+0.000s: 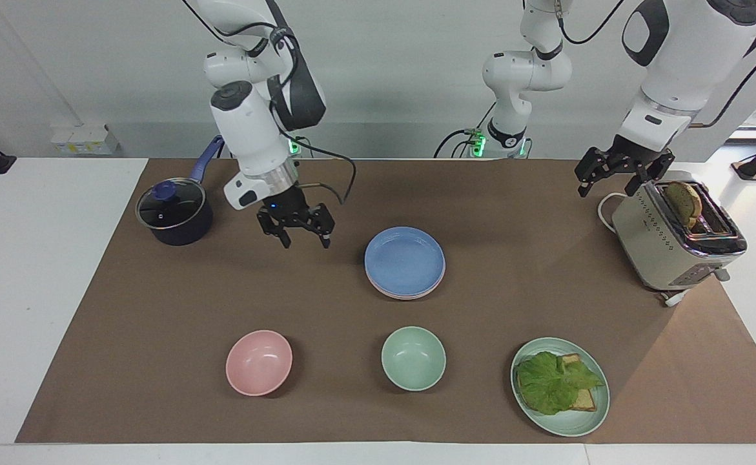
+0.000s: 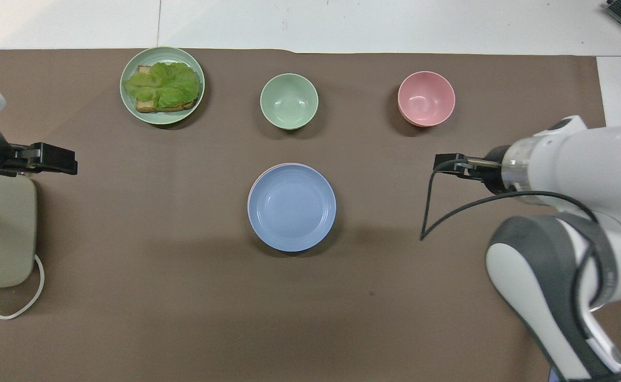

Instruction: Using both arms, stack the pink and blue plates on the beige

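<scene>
Brown mat [image 1: 158, 310] carries the finished-looking stack at its middle: blue plate [image 1: 405, 258] on top, pink plate [image 1: 396, 292] peeking beneath, any beige one hidden. Right gripper [image 1: 303, 236] hangs released beside the stack; left gripper [image 1: 620, 173] waits spread, empty, well apart.

I see both views bright and evenly lit, as if from soft light overhead. Shadows on the brown mat [image 1: 158, 310] are faint and short: a soft dark patch beside the blue plate [image 2: 291, 207], and a broad dim wedge near the toaster [image 1: 674, 236]. The pot lid [image 1: 170, 203] shows small glints. Focus is sharp throughout, with no motion blur that I can find.
</scene>
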{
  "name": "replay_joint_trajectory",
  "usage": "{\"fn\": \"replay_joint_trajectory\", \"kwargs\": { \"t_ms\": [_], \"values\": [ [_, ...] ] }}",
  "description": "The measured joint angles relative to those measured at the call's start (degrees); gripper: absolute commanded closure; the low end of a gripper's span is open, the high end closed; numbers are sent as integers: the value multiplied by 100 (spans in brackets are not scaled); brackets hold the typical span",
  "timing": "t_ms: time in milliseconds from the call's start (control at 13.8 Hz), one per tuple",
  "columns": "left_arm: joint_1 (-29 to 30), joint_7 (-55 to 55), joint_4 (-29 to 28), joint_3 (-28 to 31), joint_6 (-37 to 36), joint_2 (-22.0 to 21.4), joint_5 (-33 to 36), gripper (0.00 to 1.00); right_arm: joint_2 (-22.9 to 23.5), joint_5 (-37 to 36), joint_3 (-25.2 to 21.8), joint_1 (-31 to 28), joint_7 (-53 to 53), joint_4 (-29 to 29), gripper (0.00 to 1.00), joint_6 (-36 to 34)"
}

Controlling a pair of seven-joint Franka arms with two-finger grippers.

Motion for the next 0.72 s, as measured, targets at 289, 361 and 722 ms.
{"fn": "replay_joint_trajectory", "kwargs": {
  "t_ms": [289, 361, 722],
  "values": [
    [0, 0, 0, 0, 0, 0, 0, 0, -311, -418, -8, -579, -408, 916, 0, -1791],
    [0, 0, 0, 0, 0, 0, 0, 0, -308, -623, -5, -590, -418, 1165, 0, -2085],
    [0, 0, 0, 0, -1, 0, 0, 0, 30, -828, 41, -585, -471, 2084, 0, -2984]
  ]
}}
